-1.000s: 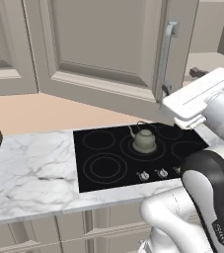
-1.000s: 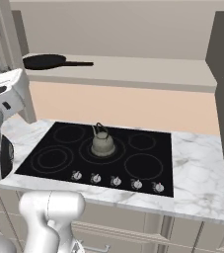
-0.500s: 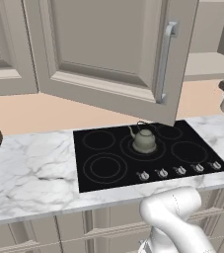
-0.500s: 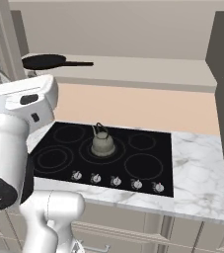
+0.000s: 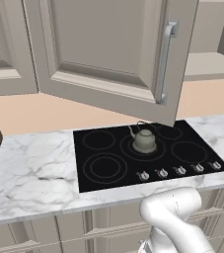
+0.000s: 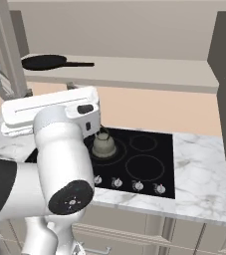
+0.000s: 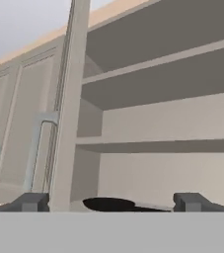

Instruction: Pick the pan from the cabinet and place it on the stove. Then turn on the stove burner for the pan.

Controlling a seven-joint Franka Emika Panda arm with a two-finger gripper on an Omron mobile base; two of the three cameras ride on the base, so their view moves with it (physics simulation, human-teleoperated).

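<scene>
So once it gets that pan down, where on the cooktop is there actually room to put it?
The kettle takes the middle ring of the stove. The rings to its left, front and back, lie bare, as do those on its right. The front edge is crowded with knobs. The pan sits on the cabinet shelf.

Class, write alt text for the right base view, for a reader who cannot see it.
A black frying pan lies on the open cabinet's shelf, above a black glass stove set in a marble counter. A grey-green kettle stands on the stove, with silver knobs along its front edge. The robot's white arm rises in the left foreground.
</scene>
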